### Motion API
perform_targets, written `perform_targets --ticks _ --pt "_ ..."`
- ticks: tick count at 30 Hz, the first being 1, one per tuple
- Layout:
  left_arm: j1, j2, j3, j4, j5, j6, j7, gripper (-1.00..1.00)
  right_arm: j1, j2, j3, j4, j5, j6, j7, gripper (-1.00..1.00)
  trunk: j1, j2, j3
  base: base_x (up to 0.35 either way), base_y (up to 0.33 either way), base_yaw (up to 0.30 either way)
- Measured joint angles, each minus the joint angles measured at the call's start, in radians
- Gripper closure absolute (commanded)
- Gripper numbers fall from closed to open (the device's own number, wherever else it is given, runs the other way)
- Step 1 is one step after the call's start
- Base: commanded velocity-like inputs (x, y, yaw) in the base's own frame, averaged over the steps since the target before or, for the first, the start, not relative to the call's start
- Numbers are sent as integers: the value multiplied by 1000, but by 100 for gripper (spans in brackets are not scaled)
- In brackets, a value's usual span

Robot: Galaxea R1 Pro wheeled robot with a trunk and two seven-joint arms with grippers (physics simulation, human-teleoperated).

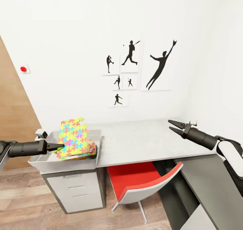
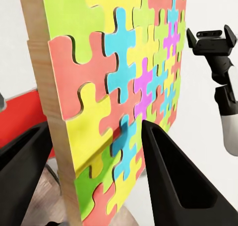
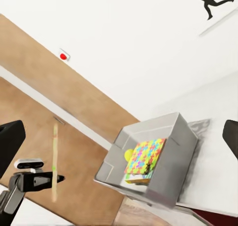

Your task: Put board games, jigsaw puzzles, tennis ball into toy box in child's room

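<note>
Left gripper grips jigsaw puzzle above toy box.

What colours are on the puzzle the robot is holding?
The jigsaw puzzle has yellow, green, salmon-red, blue and purple pieces, clearest in the left wrist view.

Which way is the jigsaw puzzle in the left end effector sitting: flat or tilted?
Tilted. The jigsaw puzzle leans steeply over the toy box, its edge between the left end effector's fingers.
</note>
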Motion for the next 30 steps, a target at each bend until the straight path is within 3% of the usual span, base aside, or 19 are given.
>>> perform_targets --ticks 6,23,30 --pt "0 26 1 8 2 0 0 100 0 12 0 -2 1 0 -1 -100 -23 42 24 -1 0 136" --pt "1 47 7 11 7 0 0 100 -5 16 -4 -9 -2 6 -19 -100 -23 43 25 0 0 6" --pt "0 104 32 -1 18 0 0 100 -19 17 -5 -42 -10 10 -39 -100 -23 43 25 0 72 0"
